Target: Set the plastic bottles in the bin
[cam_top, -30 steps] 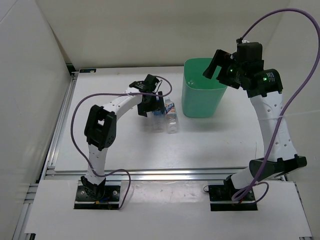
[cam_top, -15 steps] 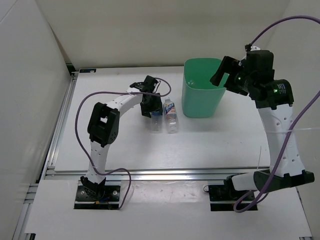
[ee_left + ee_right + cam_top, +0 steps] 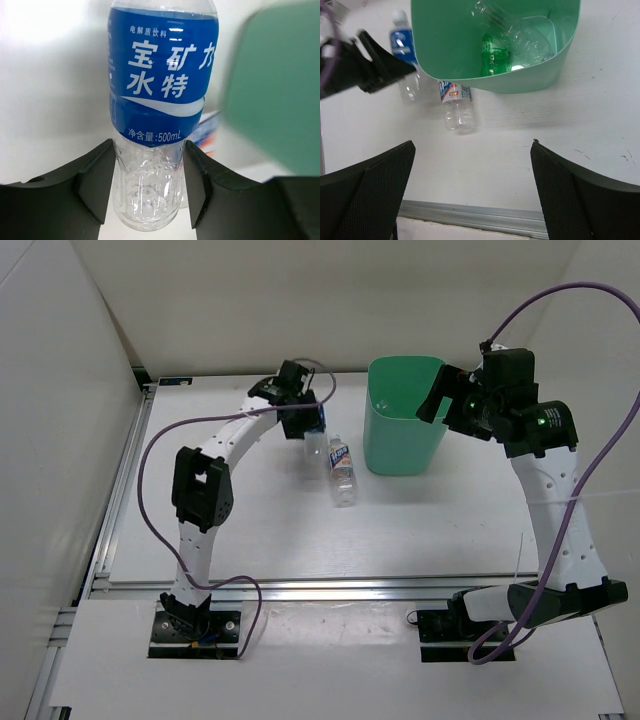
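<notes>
The left fingers (image 3: 95, 185) grip the blue-label bottle (image 3: 162, 75); the right fingers (image 3: 375, 190) hang open by the bin (image 3: 400, 445).
The grip is on the bottle's clear lower body, just left of the bin. The white-label bottle (image 3: 343, 475) lies on the bench (image 3: 250, 530) nearby. A green bottle (image 3: 494, 59) and a clear bottle (image 3: 520, 37) lie inside the bin.

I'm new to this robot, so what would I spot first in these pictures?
The tall mint-green plastic bin at the back of the table stands out most, with a green plastic bottle and a plain clear plastic bottle lying inside. The left arm's black fingers grip a clear plastic bottle with a blue label just left of the bin, and a white-labelled clear plastic bottle lies on the table beside it.
</notes>
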You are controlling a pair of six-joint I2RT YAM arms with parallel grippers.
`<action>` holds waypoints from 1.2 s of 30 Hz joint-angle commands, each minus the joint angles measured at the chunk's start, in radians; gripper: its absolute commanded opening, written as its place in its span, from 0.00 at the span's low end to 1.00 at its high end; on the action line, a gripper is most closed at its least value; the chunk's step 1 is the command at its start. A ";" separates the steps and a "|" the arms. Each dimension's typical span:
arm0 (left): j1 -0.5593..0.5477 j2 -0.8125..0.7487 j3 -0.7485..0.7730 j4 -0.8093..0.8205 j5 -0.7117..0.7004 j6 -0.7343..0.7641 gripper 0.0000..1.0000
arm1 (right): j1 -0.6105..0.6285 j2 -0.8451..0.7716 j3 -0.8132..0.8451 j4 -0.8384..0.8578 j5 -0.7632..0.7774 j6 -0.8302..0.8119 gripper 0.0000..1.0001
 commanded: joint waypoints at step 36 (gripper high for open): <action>-0.125 -0.083 0.340 0.522 0.195 -0.056 1.00 | -0.001 -0.185 -0.112 0.044 -0.017 -0.016 1.00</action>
